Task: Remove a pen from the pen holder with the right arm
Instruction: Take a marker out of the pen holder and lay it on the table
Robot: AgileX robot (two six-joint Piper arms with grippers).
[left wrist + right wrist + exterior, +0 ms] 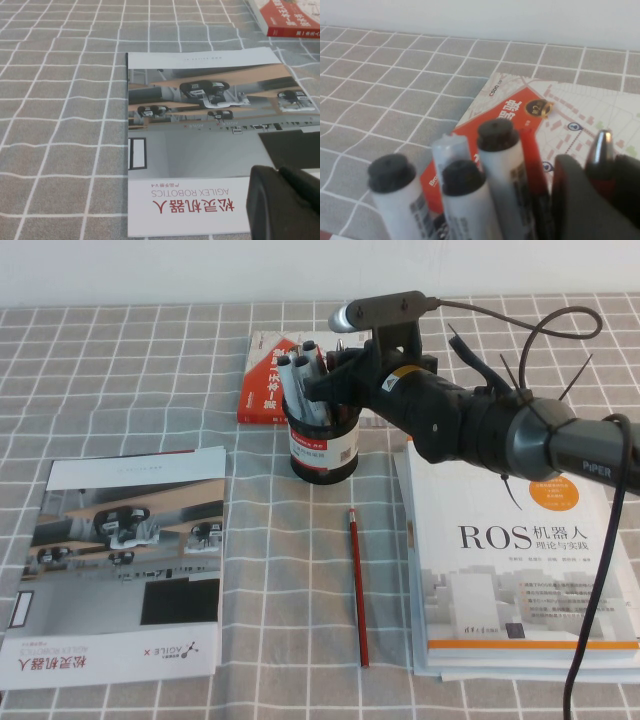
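A black mesh pen holder [323, 445] with a red-and-white label stands at the table's middle back, holding several white markers [492, 165] with black caps and some pens. My right gripper [335, 380] hangs over the holder's right side. In the right wrist view its two black fingers [570, 195] press on either side of a red pen with a silver tip [601, 147], so the right gripper [600, 172] is shut on it. The pen stands in the holder. My left gripper [279, 172] is in front of a brochure, fingers together and holding nothing.
A red book [262, 380] lies behind the holder. The AgileX brochure [125, 570] lies at front left. A red pencil [358, 585] lies on the checked cloth in front of the holder. A white ROS book stack [520, 560] sits at right.
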